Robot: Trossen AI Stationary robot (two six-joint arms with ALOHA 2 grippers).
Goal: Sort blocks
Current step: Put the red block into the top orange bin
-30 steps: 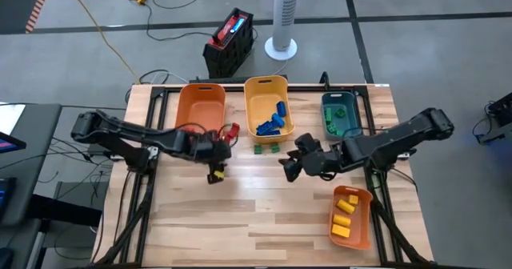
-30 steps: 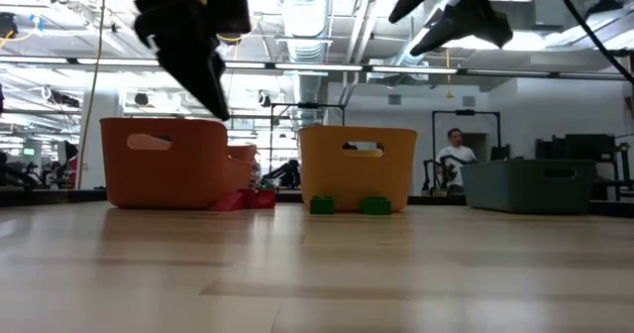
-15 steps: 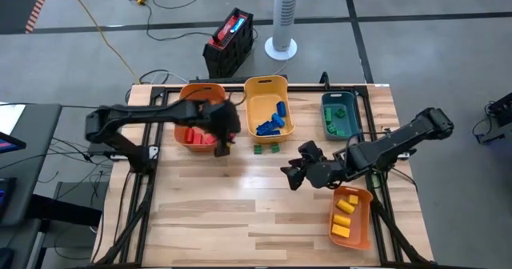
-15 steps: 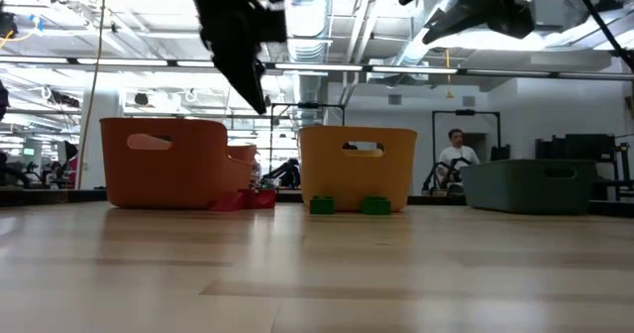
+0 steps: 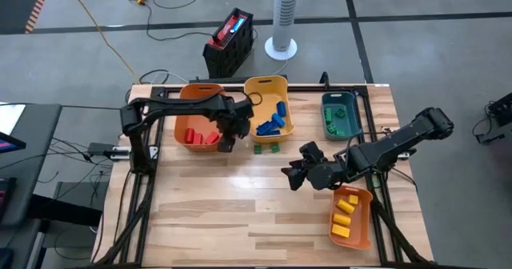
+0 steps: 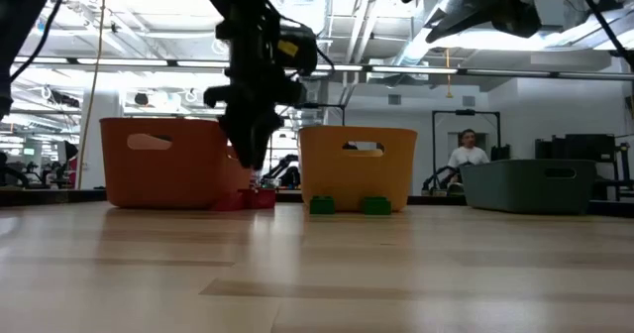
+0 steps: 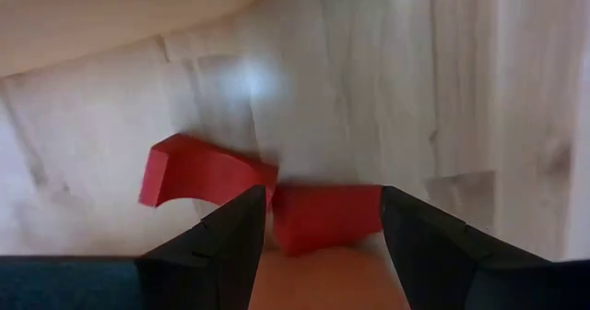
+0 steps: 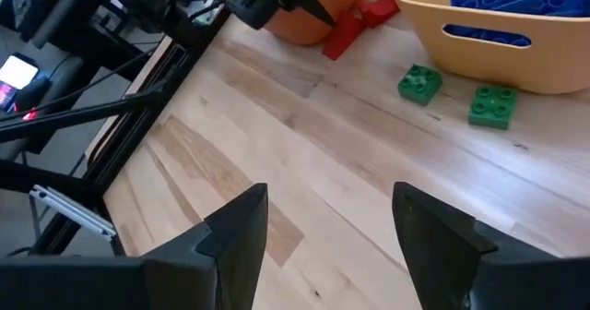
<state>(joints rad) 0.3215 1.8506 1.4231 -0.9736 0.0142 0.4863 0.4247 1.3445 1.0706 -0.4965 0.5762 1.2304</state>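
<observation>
Two red blocks [image 7: 207,173] lie on the table between the orange bin [image 5: 186,102] and the yellow bin [image 5: 258,85]. My left gripper [image 7: 323,195] hangs open just above them, pointing down, with its fingers on either side of one red block [image 7: 327,216] and clear of it in the low view [image 6: 253,162]. Two green blocks [image 5: 266,148] rest on the table before the yellow bin. My right gripper [image 5: 290,177] is open and empty above the table's middle, tilted toward the bins.
The orange bin holds red blocks [image 5: 196,135] and the yellow bin holds blue blocks [image 5: 272,123]. A teal bin [image 5: 352,101] holds green ones. A second orange bin [image 5: 364,221] at the near right holds yellow ones. Bare wood lies along the near left.
My left gripper has swung from the table's left middle toward the far edge and right. It has sunk a little and rolled, and now stands over the red blocks beside the orange bin. Its fingers keep the same gap. The blocks have not moved.
</observation>
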